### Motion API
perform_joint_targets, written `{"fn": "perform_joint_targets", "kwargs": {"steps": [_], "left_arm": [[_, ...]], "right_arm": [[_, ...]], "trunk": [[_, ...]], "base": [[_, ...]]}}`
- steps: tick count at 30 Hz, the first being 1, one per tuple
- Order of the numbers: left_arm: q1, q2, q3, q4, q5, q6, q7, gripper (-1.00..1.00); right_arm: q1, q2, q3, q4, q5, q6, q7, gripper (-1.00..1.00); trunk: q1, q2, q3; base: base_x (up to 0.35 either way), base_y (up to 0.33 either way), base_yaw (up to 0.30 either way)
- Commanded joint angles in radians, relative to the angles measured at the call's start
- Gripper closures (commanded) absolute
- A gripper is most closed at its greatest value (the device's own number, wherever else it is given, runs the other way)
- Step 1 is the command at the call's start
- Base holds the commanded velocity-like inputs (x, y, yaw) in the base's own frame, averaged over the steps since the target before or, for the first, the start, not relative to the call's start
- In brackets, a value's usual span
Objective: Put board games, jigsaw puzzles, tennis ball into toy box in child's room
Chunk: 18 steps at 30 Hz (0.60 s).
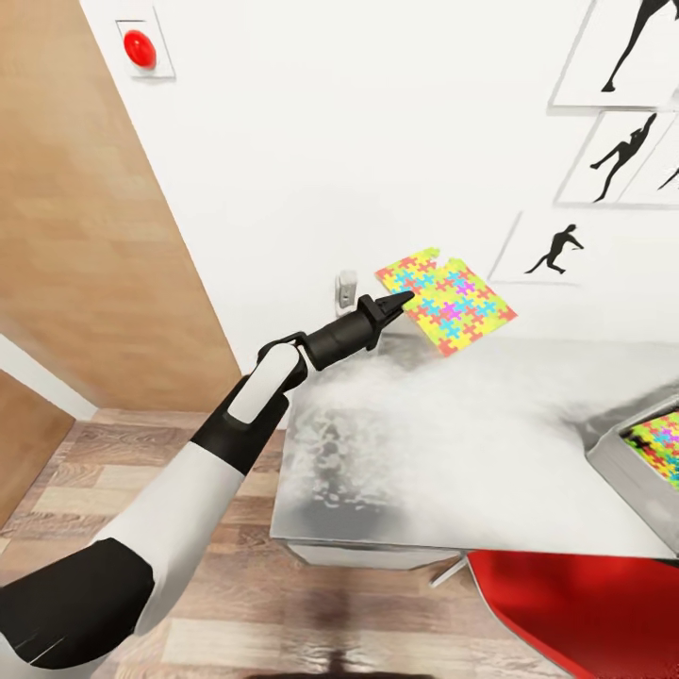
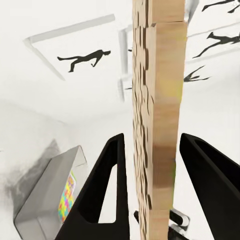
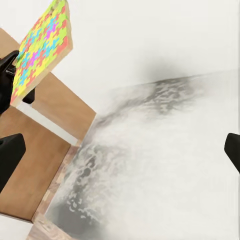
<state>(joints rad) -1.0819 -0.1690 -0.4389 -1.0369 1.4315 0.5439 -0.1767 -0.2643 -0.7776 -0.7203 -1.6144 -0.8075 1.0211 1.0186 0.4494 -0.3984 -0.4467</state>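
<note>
My left gripper (image 1: 401, 300) is shut on the near edge of a multicoloured jigsaw puzzle (image 1: 448, 302) and holds it tilted in the air above the far left part of the grey table (image 1: 453, 453). In the left wrist view the puzzle (image 2: 155, 125) stands edge-on, showing its wooden side between the black fingers (image 2: 105, 190). The grey toy box (image 1: 632, 462) sits at the table's right edge with another colourful puzzle (image 1: 660, 438) lying inside. The right wrist view shows the held puzzle (image 3: 42, 45) from across the table. My right gripper (image 3: 120, 152) is open, with nothing between its fingers.
A red chair (image 1: 585, 613) stands under the table's front right. Behind the table is a white wall with framed silhouette pictures (image 1: 566, 250) and an outlet (image 1: 347, 288). A wooden door (image 1: 85, 236) is at the left, over wood flooring.
</note>
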Motion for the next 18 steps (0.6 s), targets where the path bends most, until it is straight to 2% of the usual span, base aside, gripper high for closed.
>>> {"fn": "perform_joint_targets", "kwargs": {"steps": [1, 3, 7, 18], "left_arm": [[-0.001, 0.0, 0.0, 0.0, 0.005, 0.003, 0.0, 1.0], [0.001, 0.0, -0.014, -0.011, 0.021, -0.015, 0.046, 1.0], [0.015, 0.003, -0.024, -0.04, 0.032, -0.029, 0.085, 1.0], [0.044, 0.003, -0.028, -0.071, 0.034, -0.037, 0.113, 1.0]], "right_arm": [[-0.001, 0.0, 0.0, 0.0, 0.003, 0.003, 0.004, -1.0], [-0.001, 0.0, 0.0, 0.0, 0.003, 0.003, 0.005, -1.0], [-0.001, 0.0, -0.001, 0.001, 0.004, 0.004, 0.006, -1.0], [-0.001, 0.002, 0.002, 0.001, 0.005, 0.003, 0.004, -1.0]], "trunk": [[0.001, -0.002, 0.0], [0.001, -0.002, 0.003], [0.001, -0.002, 0.01], [0.001, -0.002, 0.028]], "base": [[0.0, 0.0, -0.1], [0.0, 0.0, -0.1], [0.0, 0.0, -0.1], [0.0, 0.0, -0.1]]}}
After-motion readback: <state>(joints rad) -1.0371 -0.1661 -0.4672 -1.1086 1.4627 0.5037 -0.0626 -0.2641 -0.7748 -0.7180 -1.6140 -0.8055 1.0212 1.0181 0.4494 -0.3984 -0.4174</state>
